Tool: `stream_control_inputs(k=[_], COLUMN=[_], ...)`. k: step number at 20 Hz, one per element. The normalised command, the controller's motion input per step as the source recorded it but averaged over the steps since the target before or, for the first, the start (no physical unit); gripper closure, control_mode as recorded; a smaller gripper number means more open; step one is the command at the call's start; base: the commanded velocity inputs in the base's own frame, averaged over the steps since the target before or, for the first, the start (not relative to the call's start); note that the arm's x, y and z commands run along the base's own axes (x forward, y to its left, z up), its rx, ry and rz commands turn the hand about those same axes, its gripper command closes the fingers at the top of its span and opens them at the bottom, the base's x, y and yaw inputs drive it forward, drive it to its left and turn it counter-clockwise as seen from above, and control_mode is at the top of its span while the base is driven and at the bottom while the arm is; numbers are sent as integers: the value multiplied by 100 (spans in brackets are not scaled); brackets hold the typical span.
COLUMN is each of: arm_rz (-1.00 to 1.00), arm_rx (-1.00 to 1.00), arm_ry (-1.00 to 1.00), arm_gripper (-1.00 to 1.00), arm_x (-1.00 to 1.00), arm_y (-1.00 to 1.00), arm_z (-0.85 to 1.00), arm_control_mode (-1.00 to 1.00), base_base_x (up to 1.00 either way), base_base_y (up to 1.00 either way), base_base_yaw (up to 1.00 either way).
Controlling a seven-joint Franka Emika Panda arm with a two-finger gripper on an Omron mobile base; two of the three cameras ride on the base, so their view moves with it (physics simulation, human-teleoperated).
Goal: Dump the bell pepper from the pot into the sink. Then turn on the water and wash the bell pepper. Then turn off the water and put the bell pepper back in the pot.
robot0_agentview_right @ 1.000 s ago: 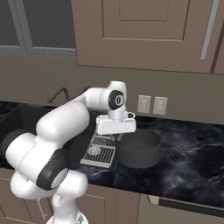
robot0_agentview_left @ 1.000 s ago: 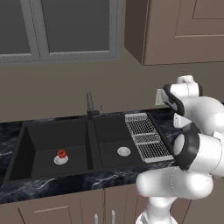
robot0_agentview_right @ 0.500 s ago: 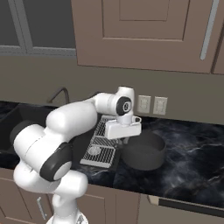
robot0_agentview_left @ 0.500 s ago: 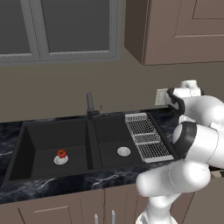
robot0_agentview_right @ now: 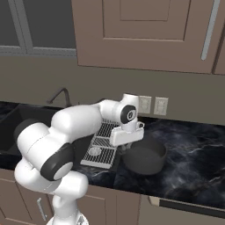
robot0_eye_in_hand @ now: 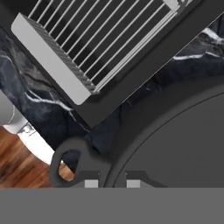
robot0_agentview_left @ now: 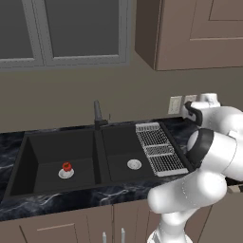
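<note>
the gripper (robot0_eye_in_hand: 109,183) is clamping the pot (robot0_agentview_right: 144,157) by its near rim, beside the loop handle, above the counter right of the rack (robot0_agentview_right: 105,143). the pepper (robot0_agentview_left: 67,166) is sitting well apart, on the left basin's drain in the sink (robot0_agentview_left: 28,161).

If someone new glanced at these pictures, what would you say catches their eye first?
Probably the bell pepper, a small red spot on the drain of the left basin of the black sink. Next, the gripper at the near rim of the dark pot, which is held above the counter to the right of the wire rack.
</note>
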Motion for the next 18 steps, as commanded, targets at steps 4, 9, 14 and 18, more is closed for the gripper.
stream_control_inputs(k=[4, 9, 14, 18], arm_rz=[6, 6, 5, 4], arm_rx=[5, 4, 4, 4], arm_ry=[-7, -5, -5, -4], arm_gripper=[100, 100, 100, -100], arm_x=[0, 1, 1, 1], arm_y=[0, 0, 0, 0], arm_z=[-24, -27, -29, -29], arm_control_mode=[-100, -100, -100, -100], base_base_x=[0, 0, 0, 0], base_base_y=[0, 0, 0, 0], base_base_yaw=[0, 0, 0, 0])
